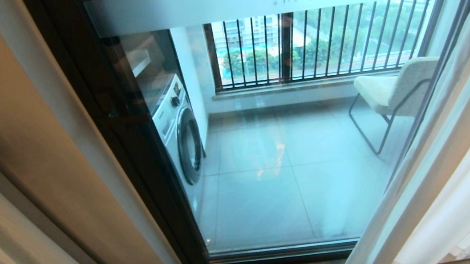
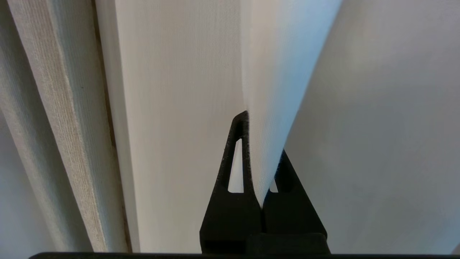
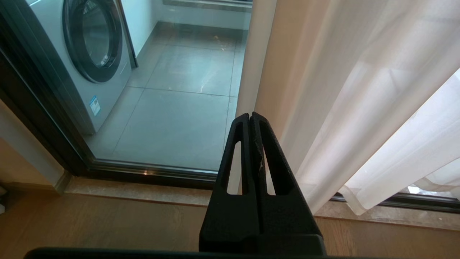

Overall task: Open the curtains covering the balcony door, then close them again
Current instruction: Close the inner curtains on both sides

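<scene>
Curtains (image 1: 453,159): sheer, light, limp fabric. They should slide with a gentle sideways pull, but will bunch and can slip out of a thin pinch, so take a full vertical fold near the leading edge. Both panels hang at the sides of the balcony door (image 1: 282,153), the glass between them uncovered.

Left gripper (image 2: 257,158): jaws pinched on a fold of the white curtain; only the left wrist view shows this, the head view shows neither arm.

Right gripper (image 3: 250,118): jaws closed, empty, beside the door's right panel. Right wrist view alone shows that panel's hem at the door's sill.
</scene>
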Available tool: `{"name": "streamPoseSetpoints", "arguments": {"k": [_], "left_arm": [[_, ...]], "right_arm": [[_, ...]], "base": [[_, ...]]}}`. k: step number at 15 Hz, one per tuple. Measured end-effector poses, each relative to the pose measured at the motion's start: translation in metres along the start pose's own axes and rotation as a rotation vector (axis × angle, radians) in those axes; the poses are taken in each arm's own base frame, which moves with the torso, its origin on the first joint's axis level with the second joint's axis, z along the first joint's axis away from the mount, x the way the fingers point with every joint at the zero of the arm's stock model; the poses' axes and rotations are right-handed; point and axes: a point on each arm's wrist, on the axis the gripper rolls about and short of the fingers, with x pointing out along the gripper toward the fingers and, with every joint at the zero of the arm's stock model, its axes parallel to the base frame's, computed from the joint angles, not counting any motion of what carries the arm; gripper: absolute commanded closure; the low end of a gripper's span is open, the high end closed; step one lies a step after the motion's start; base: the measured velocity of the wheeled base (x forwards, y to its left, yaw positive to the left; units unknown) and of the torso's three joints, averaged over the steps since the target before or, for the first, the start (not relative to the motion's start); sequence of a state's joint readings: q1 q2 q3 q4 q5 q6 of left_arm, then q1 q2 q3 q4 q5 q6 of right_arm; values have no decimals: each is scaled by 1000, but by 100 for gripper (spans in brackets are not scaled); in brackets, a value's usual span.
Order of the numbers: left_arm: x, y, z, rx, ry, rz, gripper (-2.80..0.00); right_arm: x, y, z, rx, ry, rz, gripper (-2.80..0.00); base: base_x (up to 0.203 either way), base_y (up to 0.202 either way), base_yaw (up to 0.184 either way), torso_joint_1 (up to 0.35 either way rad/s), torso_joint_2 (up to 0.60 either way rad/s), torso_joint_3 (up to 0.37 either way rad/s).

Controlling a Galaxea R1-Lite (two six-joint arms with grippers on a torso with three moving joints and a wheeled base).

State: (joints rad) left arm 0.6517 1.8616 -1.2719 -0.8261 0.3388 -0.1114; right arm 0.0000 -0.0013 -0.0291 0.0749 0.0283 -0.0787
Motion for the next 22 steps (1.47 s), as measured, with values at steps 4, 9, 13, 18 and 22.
{"name": "streamPoseSetpoints", "arguments": {"k": [4,9,13,18,22], "left_arm": [[-2,0,4,-3,-9,-1,0],[-7,0,14,-11,-29,-8,0],[-16,-5,26,-43,-48,-57,0],[-44,-17,38,-105,-30,-169,0],[-65,-33,51,-150,-44,-257,0]], "right_arm": [[0,0,0,0,0,0,0],[0,0,0,0,1,0,0],[0,0,0,0,1,0,0],[0,0,0,0,0,0,0],[0,0,0,0,0,0,0]], "base": [[0,0,0,0,0,0],[0,0,0,0,0,0],[0,0,0,0,0,0],[0,0,0,0,0,0],[0,0,0,0,0,0]]}}
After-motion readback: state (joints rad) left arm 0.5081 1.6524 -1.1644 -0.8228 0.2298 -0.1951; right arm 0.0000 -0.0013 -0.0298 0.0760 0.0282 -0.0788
